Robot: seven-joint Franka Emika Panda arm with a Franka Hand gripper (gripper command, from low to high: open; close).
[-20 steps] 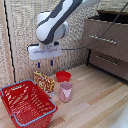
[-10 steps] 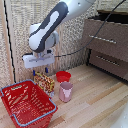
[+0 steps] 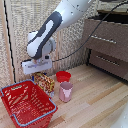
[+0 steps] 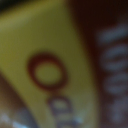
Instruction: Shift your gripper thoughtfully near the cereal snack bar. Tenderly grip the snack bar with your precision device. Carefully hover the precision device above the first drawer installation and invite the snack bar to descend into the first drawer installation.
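The cereal snack bar [image 3: 44,82] is a yellow-orange packet with red checked print. It stands upright on the wooden floor between the red basket and the pink cup. My gripper [image 3: 39,74] is a white block on the thick white arm, right above the packet and down at its top edge. Its fingers are too small and dark to make out. In the wrist view the packet [image 4: 55,65] fills the frame, blurred and very close. The first drawer [image 3: 104,38], the taller brown front with a silver bar handle, is at the exterior view's upper right, far from the gripper.
A red wire basket [image 3: 27,102] stands at the exterior view's lower left. A pink cup [image 3: 65,92] and a red bowl [image 3: 63,76] stand just to the right of the packet. A shorter drawer front [image 3: 111,62] sits below the first. A slatted wall stands behind.
My gripper has moved down and slightly towards the exterior view's left, from above the packet to its top edge. The packet, cup, bowl and basket have not moved.
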